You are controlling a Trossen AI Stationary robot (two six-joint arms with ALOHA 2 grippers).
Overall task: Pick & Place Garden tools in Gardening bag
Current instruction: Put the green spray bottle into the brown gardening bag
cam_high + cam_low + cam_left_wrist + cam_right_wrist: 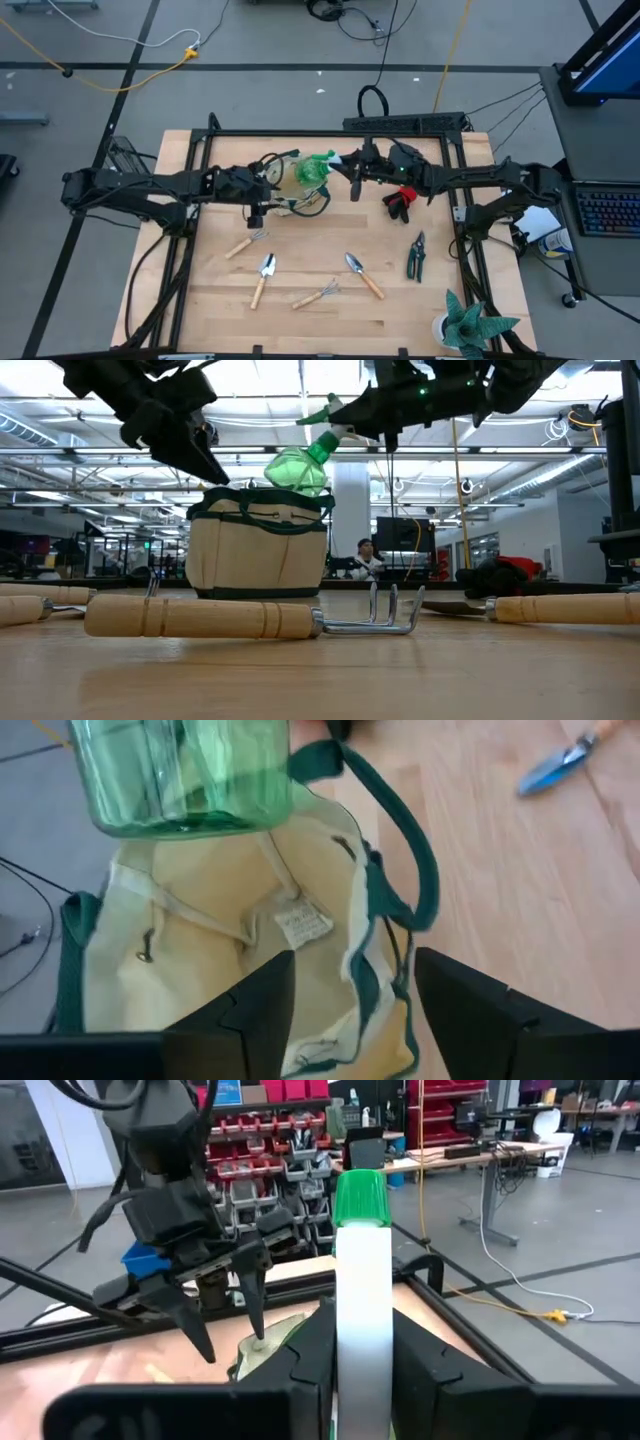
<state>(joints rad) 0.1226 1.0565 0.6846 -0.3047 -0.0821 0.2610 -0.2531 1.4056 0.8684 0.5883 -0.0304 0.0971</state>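
The tan gardening bag (290, 188) with green trim stands upright on its base at the table's far middle; it also shows in the low view (260, 545). My right gripper (349, 170) is shut on the green spray bottle (315, 168), which hangs over the bag's open mouth (230, 920). My left gripper (272, 188) is open at the bag's left side. Its fingers (250, 1010) stand on either side of the bag's rim (365, 970); I cannot tell whether they touch it. The red glove (400, 203) lies right of the bag. My right gripper pinches the spray bottle's white head (362, 1310), just below the green nozzle cap (360, 1200), between its two fingers. The fingers come level from the table's right side. The bottle is lifted clear and tilted, its body (295, 468) just above the bag's rim.
Two trowels (265, 275) (362, 272), a hand rake (318, 293) and another wooden-handled tool (245, 243) lie on the near half of the table. The green-handled shears (415, 255) lie at the right. A spiky plant in a white pot (468, 325) stands at the near right corner.
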